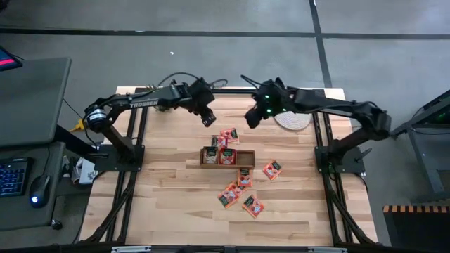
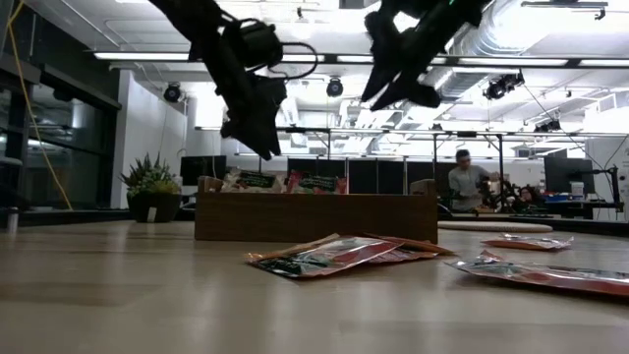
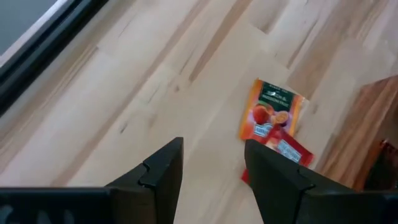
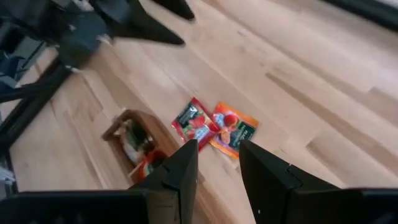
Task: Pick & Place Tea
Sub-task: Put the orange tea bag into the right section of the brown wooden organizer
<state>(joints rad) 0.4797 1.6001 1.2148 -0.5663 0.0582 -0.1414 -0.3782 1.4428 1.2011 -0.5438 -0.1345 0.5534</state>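
The big wooden table (image 1: 169, 204) fills most of the overhead shot, and the only writing I can actually read is "TROSSEN" in white along the left arm (image 1: 140, 103), upper left of centre. The sachets have print on them, but it's too small to make out. The right arm (image 1: 337, 109) comes in from the right edge toward the top middle. In the middle of the frame sits the long wooden box (image 1: 226, 159) with a few sachets already inside. A round pale mat (image 1: 292, 121) is up by the right arm, partly covered by it. Tea sachets (image 1: 240, 194) are scattered just below the box, one (image 1: 272, 169) off to its right, and two more (image 1: 226, 135) just above it. The left gripper (image 1: 208, 118) hangs above the table at upper centre, fingers (image 3: 163, 168) apart with nothing between them. The right gripper (image 1: 252, 118) hangs opposite, fingers (image 4: 183, 168) also parted and empty, those two upper sachets (image 4: 214, 127) ahead of it.
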